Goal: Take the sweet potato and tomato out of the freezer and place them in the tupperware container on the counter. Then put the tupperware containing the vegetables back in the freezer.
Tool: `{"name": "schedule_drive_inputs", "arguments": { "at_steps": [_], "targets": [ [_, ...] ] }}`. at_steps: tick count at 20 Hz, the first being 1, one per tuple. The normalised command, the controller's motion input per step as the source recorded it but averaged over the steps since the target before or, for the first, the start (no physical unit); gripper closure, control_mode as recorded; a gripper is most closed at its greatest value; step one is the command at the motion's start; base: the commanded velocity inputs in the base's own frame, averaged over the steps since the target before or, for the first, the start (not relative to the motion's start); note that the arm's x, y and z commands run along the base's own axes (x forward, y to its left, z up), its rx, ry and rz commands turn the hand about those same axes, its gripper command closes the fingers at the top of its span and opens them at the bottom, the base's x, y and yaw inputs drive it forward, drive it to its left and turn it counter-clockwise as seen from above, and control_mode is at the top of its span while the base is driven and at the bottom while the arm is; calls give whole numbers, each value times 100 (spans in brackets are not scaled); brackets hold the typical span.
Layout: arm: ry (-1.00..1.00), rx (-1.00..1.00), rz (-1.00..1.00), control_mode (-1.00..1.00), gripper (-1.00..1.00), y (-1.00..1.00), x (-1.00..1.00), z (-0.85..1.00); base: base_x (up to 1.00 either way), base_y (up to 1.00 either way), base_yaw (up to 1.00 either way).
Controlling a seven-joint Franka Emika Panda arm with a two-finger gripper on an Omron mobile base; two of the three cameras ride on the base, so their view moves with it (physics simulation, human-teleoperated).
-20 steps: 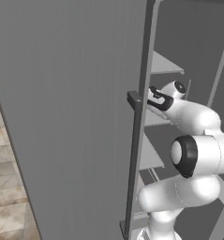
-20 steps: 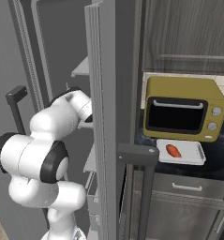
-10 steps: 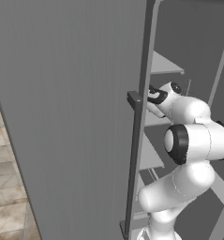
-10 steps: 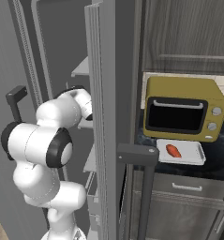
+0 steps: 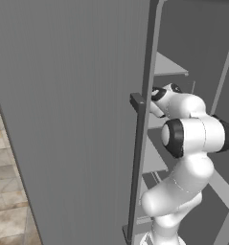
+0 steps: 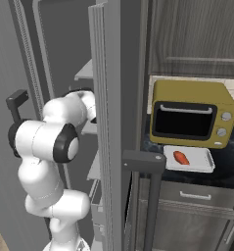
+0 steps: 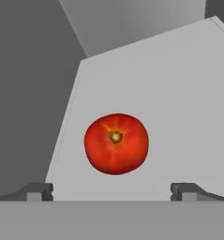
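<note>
Left base view: the arm reaches past the open door [image 5: 77, 119] into the freezer [image 5: 192, 52], toward the pale shelves at about 1 o'clock.

Right base view: one sweet potato [image 6: 181, 157] lies in the tupperware [image 6: 202, 162] on the counter [image 6: 228, 164], long axis running 10 to 4 o'clock, in front of one microwave [image 6: 193, 113].

Hand view: one tomato [image 7: 116, 143], round and glossy red, stem scar facing the camera, sits on a shelf [image 7: 179, 103]. The gripper [image 7: 112, 192] has its fingers spread wide apart, nothing between them, tomato just at 12 o'clock.
</note>
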Motion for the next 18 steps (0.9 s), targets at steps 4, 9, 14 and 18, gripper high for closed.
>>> {"name": "schedule_drive_inputs", "arguments": {
  "at_steps": [4, 9, 14, 18],
  "targets": [
    [0, 3, 5, -100, -100, 0, 17, -8, 0, 0, 0],
    [0, 3, 5, -100, -100, 0, 18, -11, 0, 0, 0],
    [0, 3, 5, -100, -100, 0, 19, -10, 0, 0, 0],
    [0, 0, 4, -100, -100, 0, 15, -9, 0, 0, 0]
  ]
}}
